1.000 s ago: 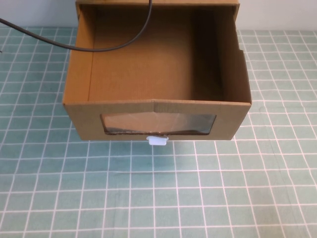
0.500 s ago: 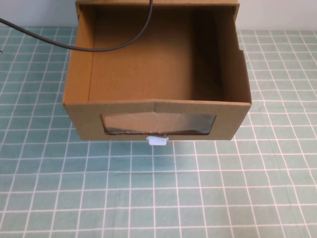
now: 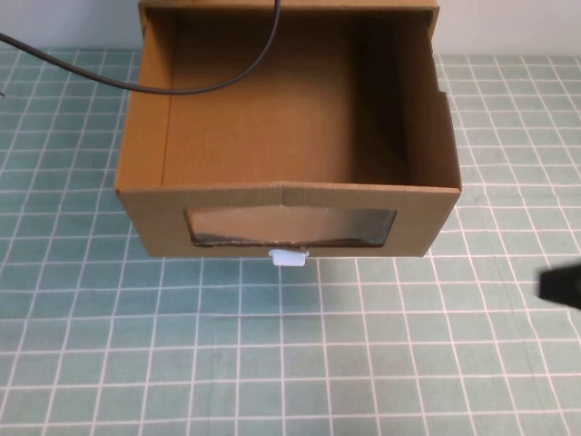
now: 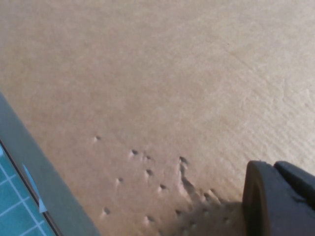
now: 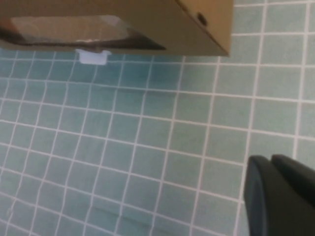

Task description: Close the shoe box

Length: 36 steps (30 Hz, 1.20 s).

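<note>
The shoe box (image 3: 145, 195) is a brown cardboard drawer, pulled out toward me, open on top and empty. Its front has a clear window (image 3: 290, 225) with a small white pull tab (image 3: 289, 258) just below. My right gripper (image 3: 563, 283) shows as a dark shape at the right edge of the high view, over the cloth, to the right of and nearer than the box front. In the right wrist view it (image 5: 283, 196) hovers over the tiles, apart from the box (image 5: 197, 29) and tab (image 5: 92, 56). My left gripper (image 4: 280, 201) sits close against a dented cardboard surface (image 4: 147, 88); it is out of the high view.
A teal checked cloth (image 3: 272, 363) covers the table in front of and beside the box. A black cable (image 3: 209, 86) hangs across the drawer's open top from the back. The drawer's outer sleeve (image 3: 290, 4) sits at the far edge.
My right gripper has come into the high view at the right edge. The box and cable have not moved.
</note>
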{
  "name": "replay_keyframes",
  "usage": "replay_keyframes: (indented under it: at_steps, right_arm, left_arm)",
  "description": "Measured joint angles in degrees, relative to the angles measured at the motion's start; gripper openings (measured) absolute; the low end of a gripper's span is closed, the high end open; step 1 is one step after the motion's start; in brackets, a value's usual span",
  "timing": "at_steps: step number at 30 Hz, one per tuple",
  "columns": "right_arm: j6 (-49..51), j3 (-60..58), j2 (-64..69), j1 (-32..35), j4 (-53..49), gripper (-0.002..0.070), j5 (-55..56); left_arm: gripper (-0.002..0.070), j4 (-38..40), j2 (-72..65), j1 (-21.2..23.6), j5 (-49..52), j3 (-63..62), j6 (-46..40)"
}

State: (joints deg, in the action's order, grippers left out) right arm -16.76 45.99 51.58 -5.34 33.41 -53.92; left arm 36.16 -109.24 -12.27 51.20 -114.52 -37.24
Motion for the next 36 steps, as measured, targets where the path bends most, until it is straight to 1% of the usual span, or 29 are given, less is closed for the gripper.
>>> replay_keyframes:
  at_steps: [2, 4, 7, 9, 12, 16, 20, 32, 36]
  right_arm:
    - [0.0, 3.2, 4.1, -3.9, -0.1, -0.0011, 1.0]
    - [0.6, 5.9, 7.6, -9.8, -0.7, -0.0011, 3.1]
    - [2.8, 8.8, 12.0, -19.9, -2.5, -0.0011, 9.0]
    - [4.6, 10.3, 14.8, -25.2, -4.2, -0.0011, 13.6]
    - [5.8, 13.0, 19.4, -30.1, -5.2, -0.0011, 19.8]
    - [6.2, 17.2, 25.5, -31.4, -5.5, -0.0011, 23.4]
    - [6.4, 20.7, 30.0, -31.4, -6.1, -0.0011, 24.2]
    - [5.6, 30.9, 37.8, -31.4, -7.1, -0.0011, 27.8]
    - [5.6, 34.0, 40.2, -30.0, -7.1, -0.0011, 28.0]
  left_arm:
    - [-0.0005, 0.0, 0.0, 0.0, 0.0, 0.0, 0.0]
    - [-0.0005, 0.0, 0.0, 0.0, 0.0, 0.0, 0.0]
    - [-0.0005, 0.0, 0.0, 0.0, 0.0, 0.0, 0.0]
    - [-0.0005, 0.0, 0.0, 0.0, 0.0, 0.0, 0.1]
    - [-0.0005, 0.0, 0.0, 0.0, 0.0, 0.0, 0.2]
    - [-0.0005, 0.0, 0.0, 0.0, 0.0, 0.0, 0.2]
    - [-0.0005, 0.0, 0.0, 0.0, 0.1, 0.0, 0.2]
    - [-0.0005, 0.2, 0.0, 0.0, 0.6, 0.0, 0.2]
    - [-0.0005, 0.2, 0.0, 0.0, 0.6, 0.0, 0.2]
